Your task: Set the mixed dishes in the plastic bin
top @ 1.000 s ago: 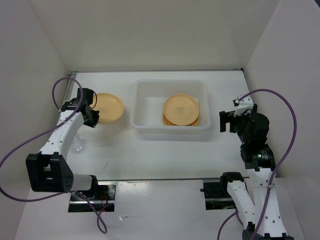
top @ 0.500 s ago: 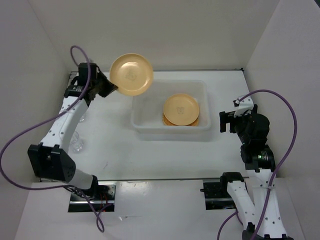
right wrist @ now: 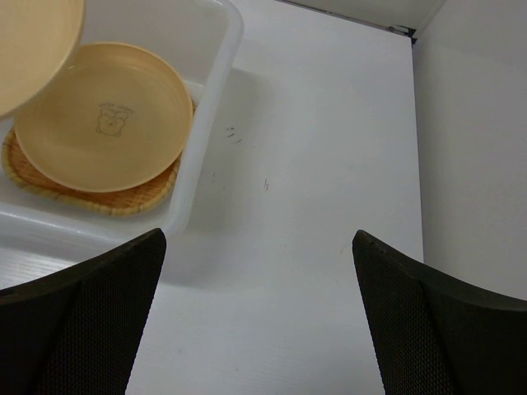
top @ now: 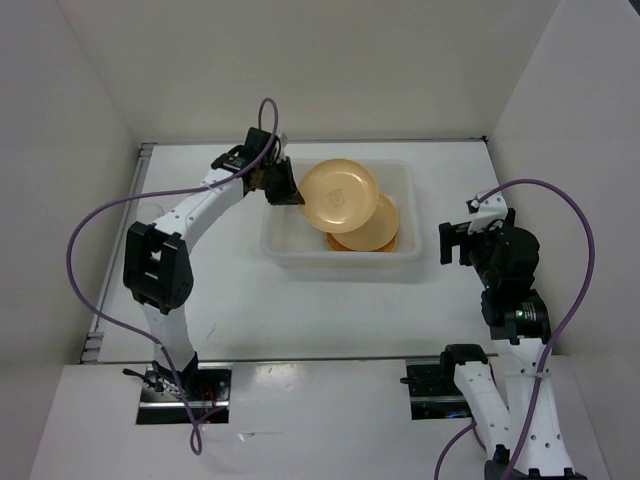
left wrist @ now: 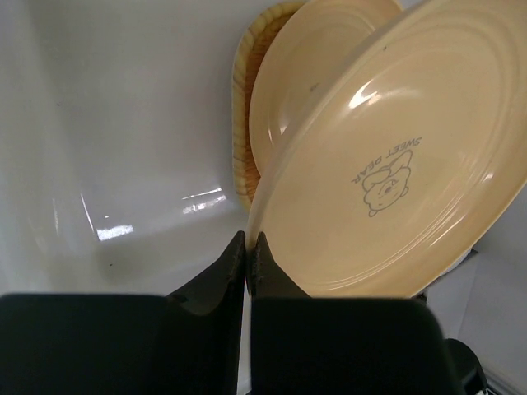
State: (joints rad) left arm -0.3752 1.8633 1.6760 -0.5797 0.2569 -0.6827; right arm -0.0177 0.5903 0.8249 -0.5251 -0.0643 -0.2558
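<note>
My left gripper [top: 284,188] is shut on the rim of a round yellow-tan plate [top: 340,195] and holds it tilted above the plastic bin [top: 340,259]. In the left wrist view the closed jaws [left wrist: 249,243] pinch the edge of that plate [left wrist: 387,164]. The second plate [top: 375,230] lies in the bin on the tan woven tray [top: 338,243]; both also show in the left wrist view, plate [left wrist: 317,74] and tray [left wrist: 245,99]. My right gripper [top: 449,243] is open and empty, right of the bin. I cannot make out the clear cups.
In the right wrist view the bin's right rim [right wrist: 207,144] is at upper left, with the plate [right wrist: 103,115] on the tray [right wrist: 90,200] inside, and the open gripper [right wrist: 259,263] hangs over white table. White walls enclose the table on three sides.
My left gripper lifted the plate from the table left of the bin, raised it, and carried it right over the bin. The right arm has not moved.
</note>
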